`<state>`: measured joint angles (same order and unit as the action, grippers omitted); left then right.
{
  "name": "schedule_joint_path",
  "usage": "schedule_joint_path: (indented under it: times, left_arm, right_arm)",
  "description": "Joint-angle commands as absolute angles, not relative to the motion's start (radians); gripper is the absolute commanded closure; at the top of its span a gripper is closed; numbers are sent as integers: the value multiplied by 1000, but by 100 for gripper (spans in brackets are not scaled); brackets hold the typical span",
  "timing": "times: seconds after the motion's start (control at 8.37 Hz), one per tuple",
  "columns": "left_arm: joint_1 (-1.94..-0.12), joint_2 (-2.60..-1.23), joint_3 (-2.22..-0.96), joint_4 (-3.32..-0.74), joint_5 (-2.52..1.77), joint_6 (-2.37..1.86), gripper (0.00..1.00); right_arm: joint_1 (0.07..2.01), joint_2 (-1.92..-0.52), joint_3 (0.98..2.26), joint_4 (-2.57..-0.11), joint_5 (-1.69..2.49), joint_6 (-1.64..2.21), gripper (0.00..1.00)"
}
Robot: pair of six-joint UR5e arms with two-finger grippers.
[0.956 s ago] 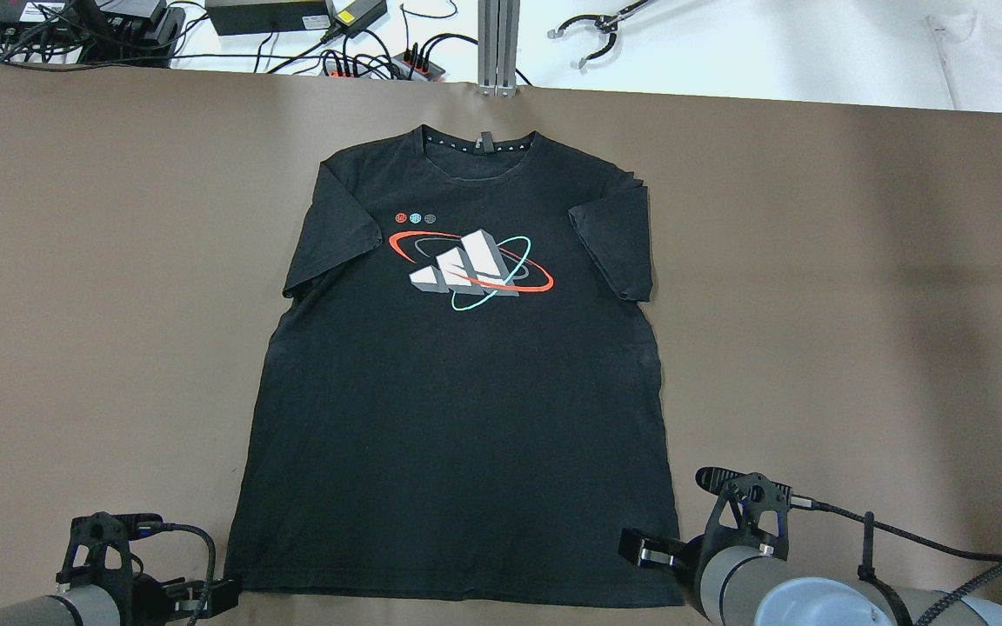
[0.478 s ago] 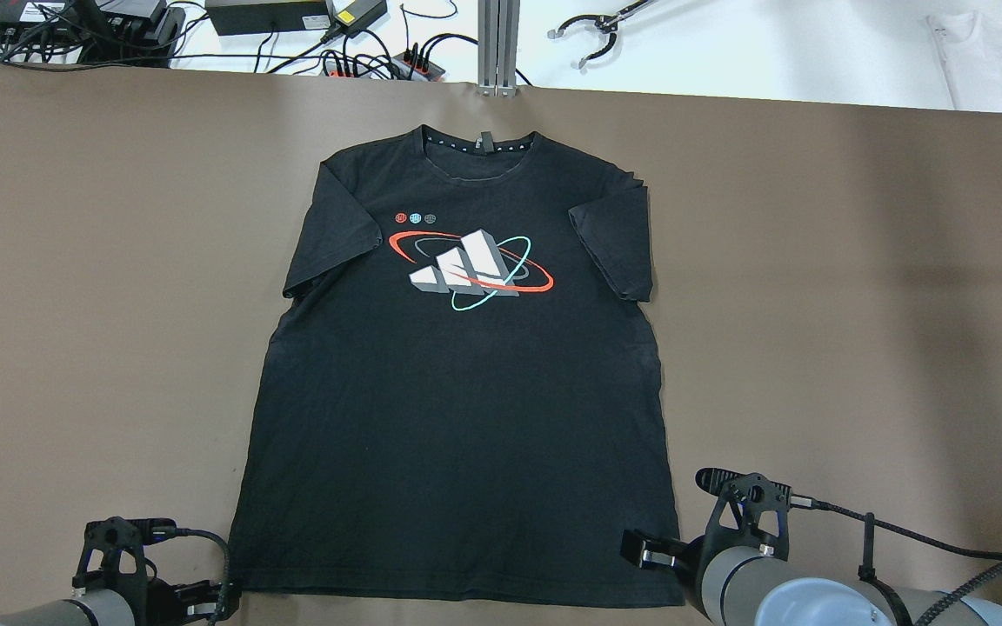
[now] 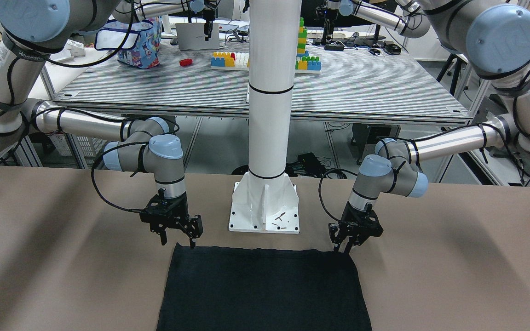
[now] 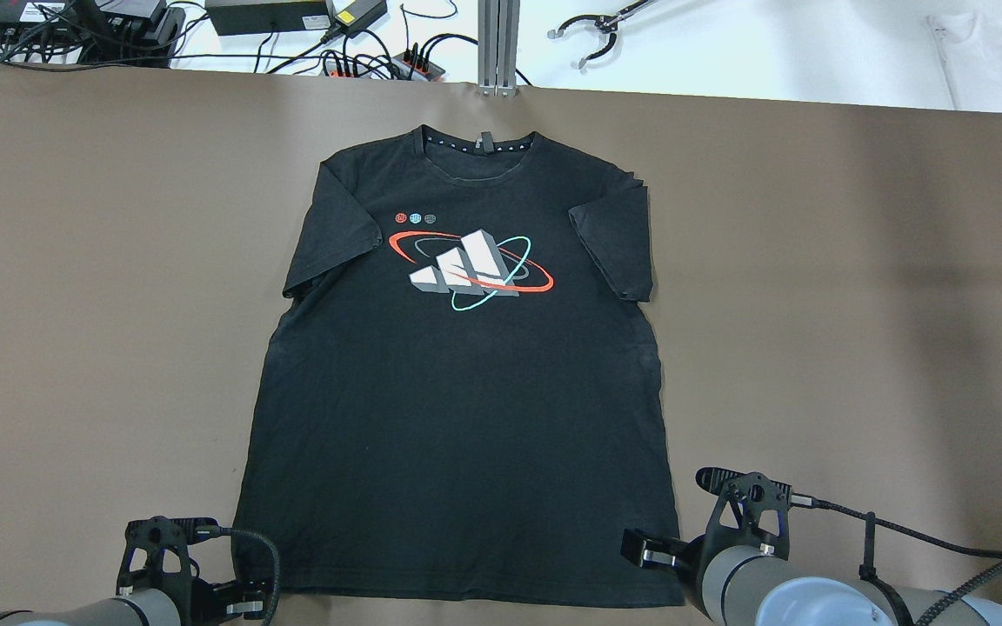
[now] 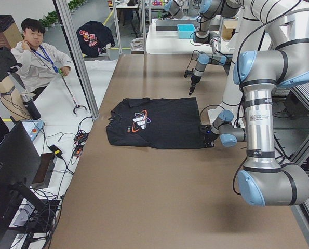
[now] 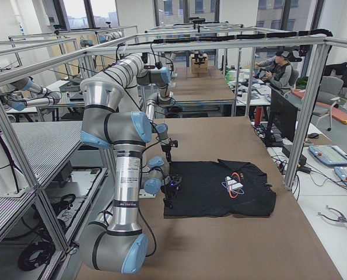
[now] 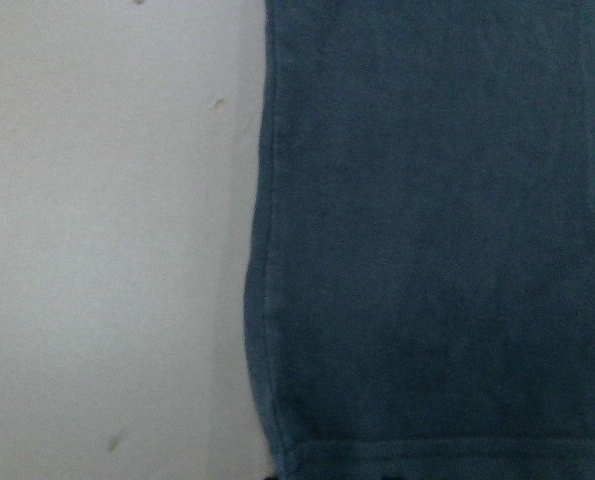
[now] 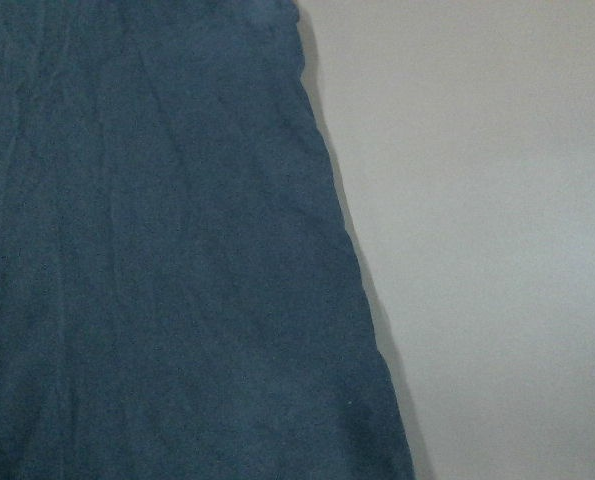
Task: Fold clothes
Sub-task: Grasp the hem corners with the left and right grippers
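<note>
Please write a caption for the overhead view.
Black T-shirt flat on brown table; left pincer and right pincer near hem corners.

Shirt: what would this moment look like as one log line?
shirt: flat, unfolded | right gripper: open, at hem corner | left gripper: at other hem corner, state unclear
</note>
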<state>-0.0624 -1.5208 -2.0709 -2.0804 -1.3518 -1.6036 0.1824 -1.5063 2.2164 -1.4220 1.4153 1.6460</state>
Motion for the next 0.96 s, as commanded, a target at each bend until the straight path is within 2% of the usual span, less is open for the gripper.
schedule_joint_path:
  times: [0.0,0.24,0.48,0.6,0.84]
  left_arm:
    - [-66,-1471,-2089,-2079,-1356,-1585,56]
    - [-66,-1471,-2089,-2079,-1359,-1585,59]
    - [-64,-1474,-2088,-2079,-1359,-1585,72]
    - [-63,-1480,-2088,-2079,-1356,-1585,76]
    - [-63,-1485,-2088,-2079,-1356,-1585,76]
  right_arm:
    - [183,-1505,2215,-1422,1416,1646,6]
    - [181,-1503,2215,-1422,1414,1646,6]
    - [181,-1505,2215,-1422,1414,1646,6]
    - [181,-1505,2215,-1422,1414,1646,6]
    - [181,-1506,2215,-1422,1414,1646,6]
